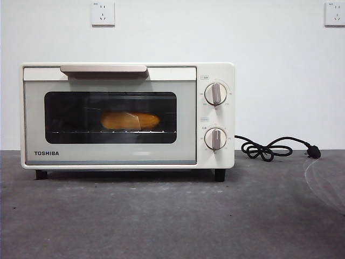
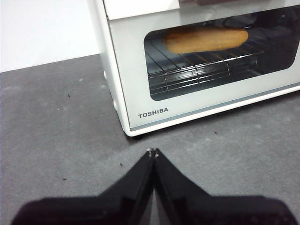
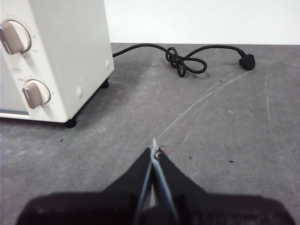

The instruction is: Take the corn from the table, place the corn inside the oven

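A plain white wall with two sockets stands behind the grey table (image 1: 161,221), where the oven (image 1: 129,156) sits with its door closed. The corn (image 1: 130,121) lies on the wire rack (image 2: 197,65) inside, seen through the dark window, roughly in the middle of the cavity. The oven's black cord (image 1: 267,150) lies knotted on the table beside it, its plug not in any socket.

The left gripper (image 2: 153,152) is clenched on nothing, jaws pressed tip to tip, low over the table in front of the oven's TOSHIBA corner and apart from it. The right gripper (image 3: 154,149) is likewise closed and empty, over bare table off the knob side.

Judging from this, the task looks finished: corn in, door shut, both arms clear. Nothing seems left but to rest
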